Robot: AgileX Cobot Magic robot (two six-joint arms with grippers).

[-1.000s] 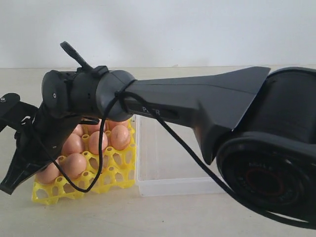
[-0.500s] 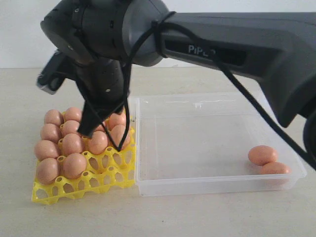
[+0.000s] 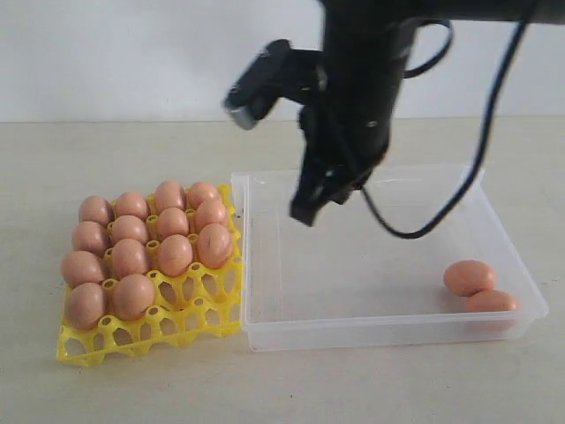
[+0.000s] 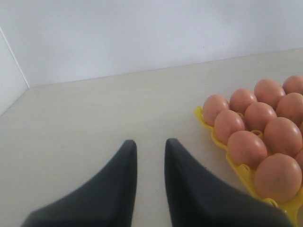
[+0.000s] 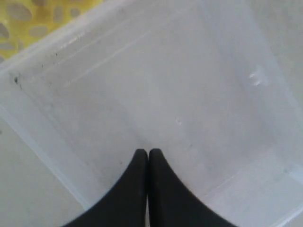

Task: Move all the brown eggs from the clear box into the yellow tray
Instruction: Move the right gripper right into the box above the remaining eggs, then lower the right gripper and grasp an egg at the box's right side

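Two brown eggs lie together in the front right corner of the clear box. Several more brown eggs fill most cups of the yellow tray, left of the box. My right gripper hangs over the left part of the box, pointing down, shut and empty. In the right wrist view the gripper is above the bare box floor, with a tray corner at the edge. My left gripper is open over bare table, beside the tray and its eggs.
The tray's front row of cups holds no eggs. The box and tray touch side by side on a beige table. A white wall stands behind. The right arm's cable loops down over the box.
The right arm has swung from over the yellow tray to the right and now hangs over the clear box. The eggs have not moved.
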